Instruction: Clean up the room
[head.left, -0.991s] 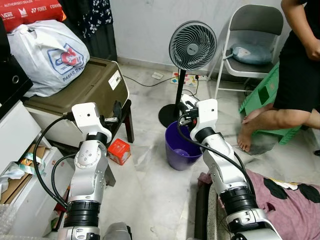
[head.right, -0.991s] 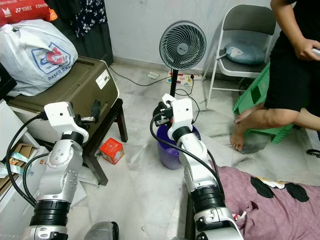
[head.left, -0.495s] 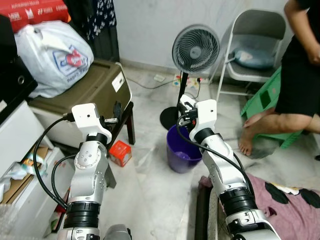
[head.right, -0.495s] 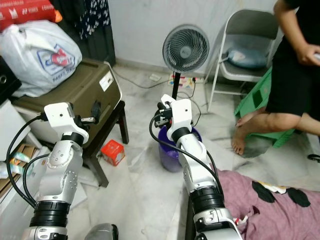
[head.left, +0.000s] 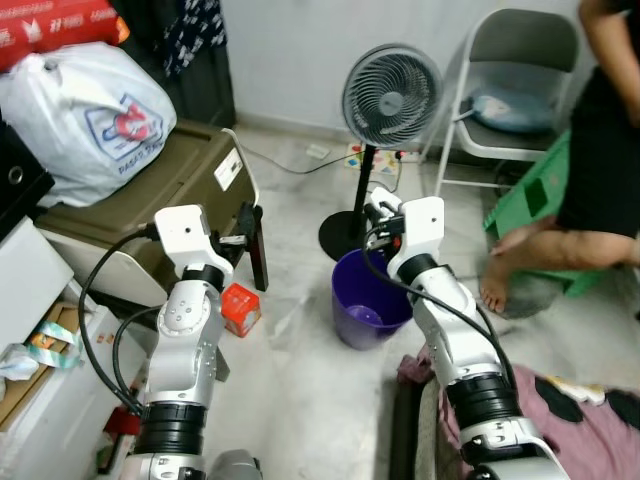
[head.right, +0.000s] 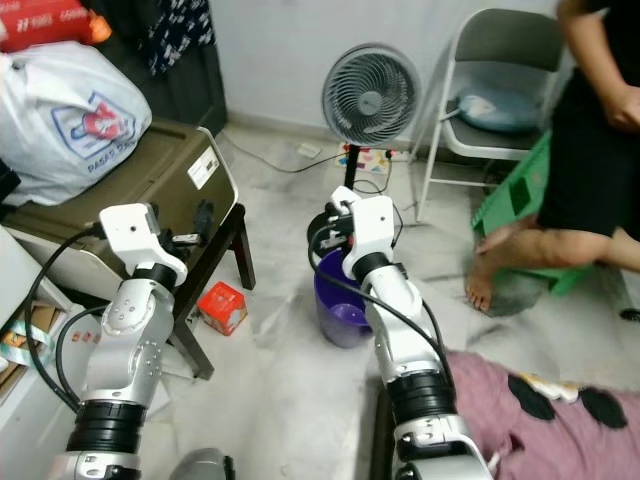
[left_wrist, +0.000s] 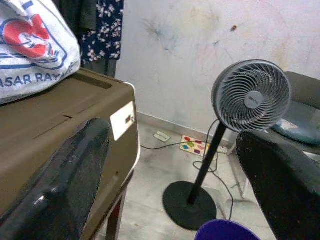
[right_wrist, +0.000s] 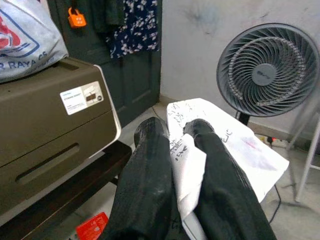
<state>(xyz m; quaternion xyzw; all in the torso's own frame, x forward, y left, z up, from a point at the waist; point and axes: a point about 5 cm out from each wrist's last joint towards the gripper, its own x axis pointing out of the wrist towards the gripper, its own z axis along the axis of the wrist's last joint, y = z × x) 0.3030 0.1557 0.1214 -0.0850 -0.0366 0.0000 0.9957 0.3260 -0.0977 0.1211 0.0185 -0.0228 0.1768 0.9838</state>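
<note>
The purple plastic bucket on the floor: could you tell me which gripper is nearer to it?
The right gripper, shut on a sheet of white paper, hangs just above the purple plastic bucket. The left gripper is open, off to the bucket's left beside the brown box.

Two silver jointed arms with white wrist blocks, looping black cables, black collars, and long black fingers (right_wrist: 150, 185).

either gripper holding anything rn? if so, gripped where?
Right gripper is shut on a sheet of white paper, pinched near one edge, the rest sticking out past the fingers, above the purple bin. Left gripper is open, holding nothing.
</note>
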